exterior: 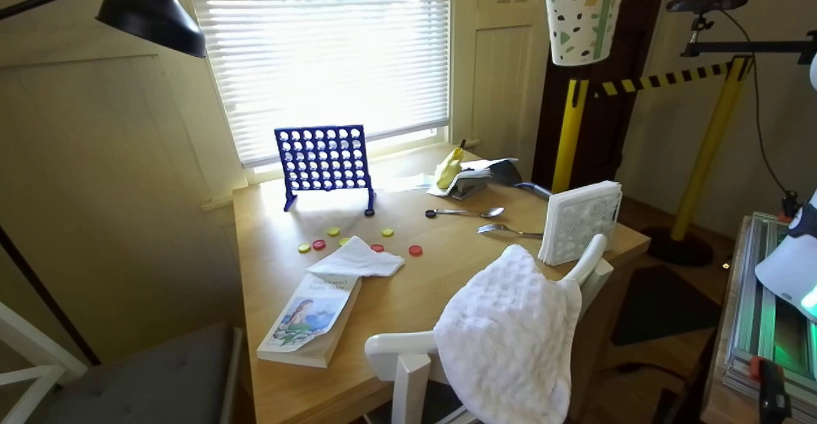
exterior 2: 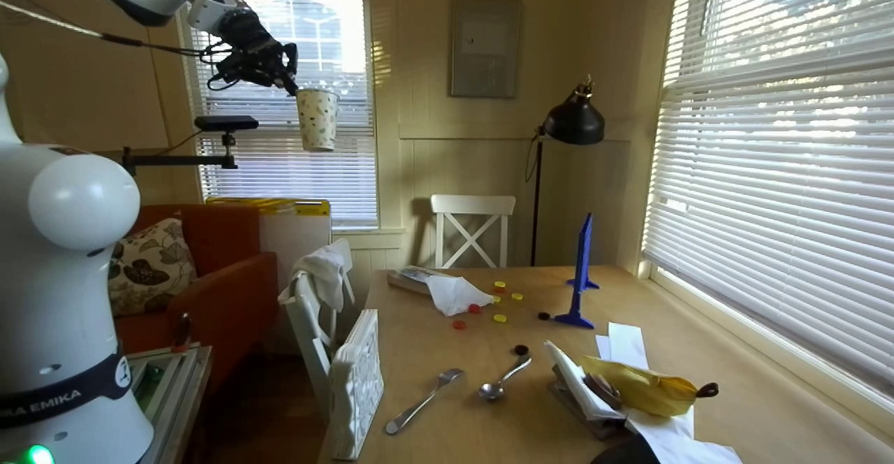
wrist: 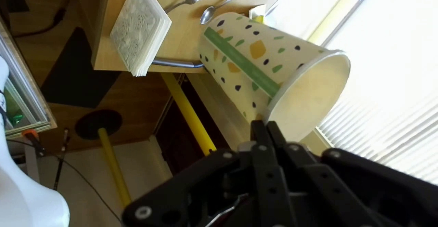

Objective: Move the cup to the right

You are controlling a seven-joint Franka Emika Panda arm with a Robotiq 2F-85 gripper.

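Note:
The cup [wrist: 253, 59] is whitish with green, dark and orange spots and a green stripe. My gripper [wrist: 268, 125] is shut on its rim, one finger inside and one outside. The cup hangs in the air, well above table height. In an exterior view the cup [exterior 2: 318, 120] is nearly upright with its mouth up, below and beside the gripper [exterior 2: 293, 89]. In an exterior view the cup [exterior: 584, 18] shows at the top edge, its rim cut off; the gripper is out of view there.
The wooden table [exterior: 447, 296] bears a blue grid game [exterior: 325, 159], loose discs, a book [exterior: 313, 322], a spoon [exterior 2: 492, 388], a fork [exterior 2: 419, 402], a yellow pouch [exterior 2: 646, 387] and a white napkin stack [exterior: 581, 223]. A chair with a white cloth [exterior: 510, 334] stands against it.

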